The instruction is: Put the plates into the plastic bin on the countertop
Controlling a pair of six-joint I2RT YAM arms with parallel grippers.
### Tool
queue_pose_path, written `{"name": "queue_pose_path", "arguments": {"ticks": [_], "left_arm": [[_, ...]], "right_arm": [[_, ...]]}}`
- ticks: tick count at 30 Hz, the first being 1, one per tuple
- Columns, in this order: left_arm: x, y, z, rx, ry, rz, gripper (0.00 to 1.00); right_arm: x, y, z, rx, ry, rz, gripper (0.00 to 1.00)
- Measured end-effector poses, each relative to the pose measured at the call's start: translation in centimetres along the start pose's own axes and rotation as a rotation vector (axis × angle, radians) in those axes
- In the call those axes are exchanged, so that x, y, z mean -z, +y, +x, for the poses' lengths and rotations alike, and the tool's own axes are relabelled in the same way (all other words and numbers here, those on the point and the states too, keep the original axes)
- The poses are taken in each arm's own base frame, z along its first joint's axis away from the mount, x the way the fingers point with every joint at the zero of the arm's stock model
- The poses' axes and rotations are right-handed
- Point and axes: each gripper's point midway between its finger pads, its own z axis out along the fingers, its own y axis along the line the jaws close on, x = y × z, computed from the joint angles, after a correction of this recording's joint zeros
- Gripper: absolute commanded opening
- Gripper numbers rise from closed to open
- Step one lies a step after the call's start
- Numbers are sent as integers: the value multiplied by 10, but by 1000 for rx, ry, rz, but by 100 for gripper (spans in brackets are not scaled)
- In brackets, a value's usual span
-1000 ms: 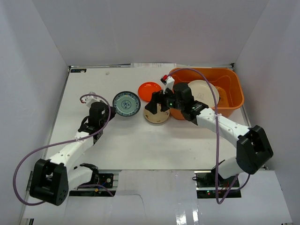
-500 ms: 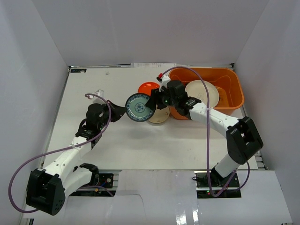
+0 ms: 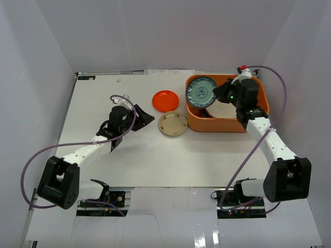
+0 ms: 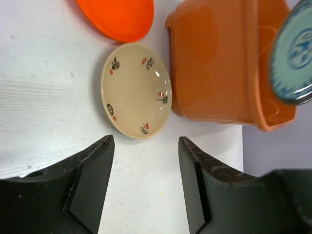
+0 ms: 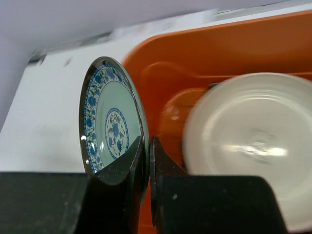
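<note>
My right gripper (image 3: 220,94) (image 5: 148,141) is shut on the rim of the blue-patterned plate (image 3: 200,91) (image 5: 108,119) and holds it on edge over the left end of the orange plastic bin (image 3: 258,98) (image 5: 204,53). A larger cream plate (image 3: 223,109) (image 5: 248,141) lies inside the bin. On the white countertop (image 3: 103,150), left of the bin, sit the tan plate (image 3: 172,124) (image 4: 136,91) and the round orange-red plate (image 3: 165,101) (image 4: 119,17). My left gripper (image 3: 145,118) (image 4: 145,141) is open and empty, just short of the tan plate.
Pale walls enclose the countertop on three sides. The bin (image 4: 214,63) stands at the back right, close to the right wall. A purple cable loops from each arm.
The blue-patterned plate passed from my left gripper to my right, which carried it right to the bin. My left gripper opened and drew back toward the tan plate.
</note>
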Motion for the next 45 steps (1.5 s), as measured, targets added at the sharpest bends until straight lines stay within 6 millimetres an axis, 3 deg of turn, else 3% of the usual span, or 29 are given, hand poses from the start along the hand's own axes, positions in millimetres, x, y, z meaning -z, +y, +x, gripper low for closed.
{"name": "queue_pose_path", "arguments": {"ticks": [3,7,8,10,11,13,14,16,19,25,29,33,37,41,45], "left_arm": [[-24,8,25,-18,81,-47,68],[-56,24,55,-45,175,-123,69],[-63,27,60,-52,192,-138,69],[-77,37,69,-63,217,-172,67],[-81,41,72,-67,225,-187,66],[-89,50,77,-72,239,-215,64],[-93,53,78,-75,241,-226,62],[-99,59,80,-82,244,-243,59],[-105,65,80,-89,239,-266,49],[-114,70,78,-95,216,-293,1],[-116,69,72,-93,177,-289,0],[-99,76,74,-79,149,-308,0],[-57,78,67,-90,100,-327,0],[-18,61,48,-102,23,-290,0],[7,26,23,-98,-65,-183,0]], "right_arm": [[26,-80,-30,-67,-105,195,8],[42,-143,-25,-156,-126,330,11],[42,-153,-21,-177,-119,349,17],[38,-168,-12,-212,-99,373,29],[36,-172,-8,-226,-87,379,47],[33,-177,0,-242,-71,389,67],[33,-178,2,-249,-67,391,81],[34,-179,5,-249,-67,393,95],[39,-176,5,-244,-81,389,96],[62,-140,-16,-193,-168,320,95],[54,-86,-16,-117,-164,181,95],[34,-19,22,-16,-37,0,95],[25,40,60,121,105,-158,98],[20,73,75,223,168,-242,98],[11,86,90,278,229,-273,97]]}}
